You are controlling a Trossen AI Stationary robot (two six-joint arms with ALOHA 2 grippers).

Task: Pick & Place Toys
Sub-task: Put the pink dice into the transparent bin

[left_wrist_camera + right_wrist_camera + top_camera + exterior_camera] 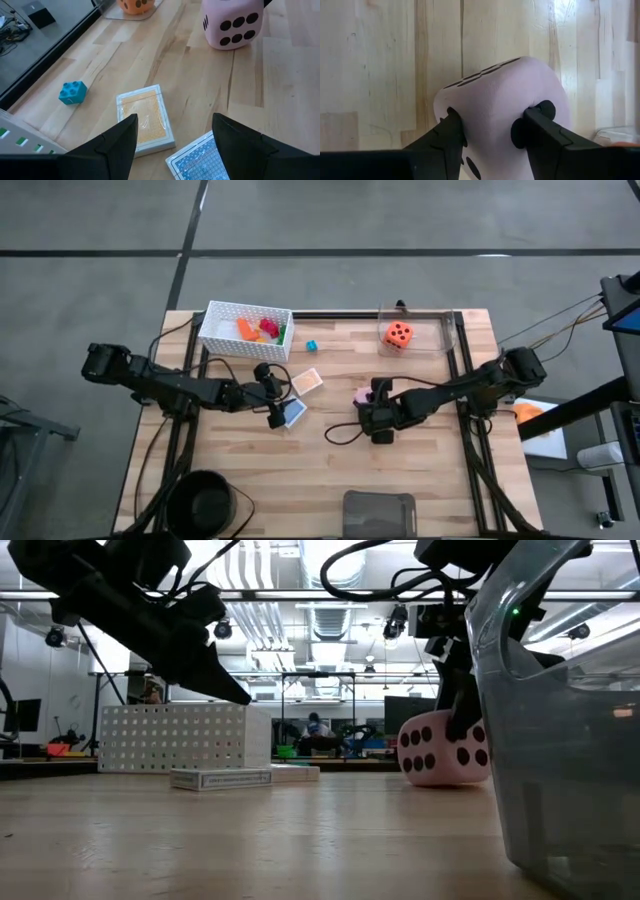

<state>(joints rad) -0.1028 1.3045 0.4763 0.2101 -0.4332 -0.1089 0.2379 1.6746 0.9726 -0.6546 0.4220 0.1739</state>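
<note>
A pink dotted die point(361, 394) sits at the table's middle, and my right gripper point(374, 408) is shut on it; it also shows in the low view point(445, 748). My left gripper point(275, 402) hovers open and empty above two flat cards. The peach card point(145, 120) and the blue card point(200, 160) lie flat on the wood below its fingers. A teal brick point(311, 345) lies alone farther back. An orange die point(398, 334) sits in a clear tray point(445, 330). Several coloured bricks point(262, 330) lie in the white basket point(225, 325). My right gripper pinches the pink die between its two fingers, on two neighbouring faces point(470, 120). The fingertips point(540, 112) dent the soft faces in. The fingers slant down from the table's near right side. The die is tilted, with its underside point(440, 780) at table level.
A grey tray point(378, 512) stands at the near edge and fills the right of the low view point(560, 740). A black round object point(205, 500) sits at the near left. Black cables point(340, 432) trail across the wood by the right gripper.
</note>
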